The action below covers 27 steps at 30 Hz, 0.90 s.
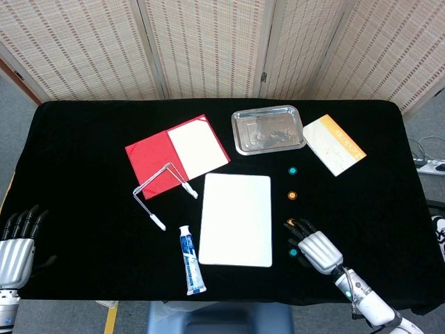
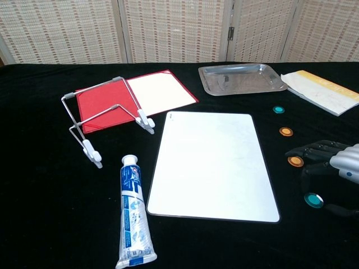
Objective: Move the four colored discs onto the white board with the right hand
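Four discs lie in a column right of the white board (image 1: 236,219) (image 2: 213,165): a teal disc (image 1: 293,170) (image 2: 278,109) farthest, an orange disc (image 1: 292,195) (image 2: 286,131), a second orange disc (image 1: 290,223) (image 2: 295,161), and a near teal disc (image 1: 293,252) (image 2: 313,199). My right hand (image 1: 316,247) (image 2: 332,162) hovers low just right of the two near discs, fingers spread and holding nothing. Its fingertips (image 2: 307,152) reach the second orange disc's edge. My left hand (image 1: 14,243) hovers at the table's near left corner, fingers extended, holding nothing.
A steel tray (image 1: 268,129) and a yellow-and-white booklet (image 1: 334,144) sit behind the discs. A red folder (image 1: 177,152), a white wire stand (image 1: 161,189) and a toothpaste tube (image 1: 190,259) lie left of the board.
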Each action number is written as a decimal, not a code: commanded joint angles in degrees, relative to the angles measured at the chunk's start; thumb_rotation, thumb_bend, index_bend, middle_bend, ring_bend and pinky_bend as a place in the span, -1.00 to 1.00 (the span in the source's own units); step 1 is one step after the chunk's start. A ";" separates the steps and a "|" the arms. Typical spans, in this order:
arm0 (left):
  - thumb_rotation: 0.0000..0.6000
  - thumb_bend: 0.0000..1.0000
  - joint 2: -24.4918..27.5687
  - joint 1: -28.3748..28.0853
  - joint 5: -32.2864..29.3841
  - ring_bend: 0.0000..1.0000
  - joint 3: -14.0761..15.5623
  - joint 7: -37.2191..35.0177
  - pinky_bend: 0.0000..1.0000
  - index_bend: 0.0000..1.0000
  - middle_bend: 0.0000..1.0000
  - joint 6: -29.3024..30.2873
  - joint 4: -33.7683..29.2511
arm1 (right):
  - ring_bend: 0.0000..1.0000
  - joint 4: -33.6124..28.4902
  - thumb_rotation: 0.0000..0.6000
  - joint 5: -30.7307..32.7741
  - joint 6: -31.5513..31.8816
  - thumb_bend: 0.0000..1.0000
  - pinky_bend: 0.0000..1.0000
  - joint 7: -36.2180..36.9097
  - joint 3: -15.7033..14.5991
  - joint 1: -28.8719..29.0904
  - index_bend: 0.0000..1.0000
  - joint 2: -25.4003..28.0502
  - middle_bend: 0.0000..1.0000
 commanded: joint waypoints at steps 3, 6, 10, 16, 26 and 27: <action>1.00 -0.59 -0.11 -0.01 -0.12 -0.86 0.05 -0.28 -1.00 -0.77 -0.96 -0.22 0.28 | -0.92 0.83 1.00 0.21 0.07 -0.15 -1.00 -0.33 -0.23 0.25 -0.17 -0.74 -0.80; 1.00 -0.59 -0.15 0.01 -0.26 -0.86 0.07 -0.42 -1.00 -0.77 -0.96 -0.35 0.50 | -0.92 1.18 1.00 0.37 0.00 -0.15 -1.00 -0.24 -0.41 0.43 -0.16 -1.12 -0.79; 1.00 -0.59 -0.17 0.06 -0.23 -0.86 0.11 -0.93 -1.00 -0.77 -0.96 -0.36 0.70 | -0.92 1.43 1.00 0.45 0.18 -0.15 -1.00 -0.57 -0.60 0.59 -0.15 -1.38 -0.79; 1.00 -0.59 -0.28 0.12 -0.24 -0.86 0.21 -1.38 -1.00 -0.77 -0.96 -0.48 1.13 | -0.91 2.02 1.00 1.14 -0.21 -0.15 -1.00 -0.71 -0.67 0.93 -0.08 -1.86 -0.76; 1.00 -0.59 -0.37 0.32 -0.24 -0.86 0.31 -2.09 -1.00 -0.77 -0.96 -0.45 1.64 | -0.86 2.63 1.00 1.47 0.82 -0.15 -1.00 -0.66 -0.56 1.17 0.07 -2.44 -0.67; 1.00 -0.59 -0.35 0.32 -0.24 -0.86 0.31 -2.10 -1.00 -0.77 -0.96 -0.45 1.64 | -0.86 2.41 1.00 1.39 1.09 -0.15 -1.00 -0.63 -0.52 1.19 0.07 -2.27 -0.67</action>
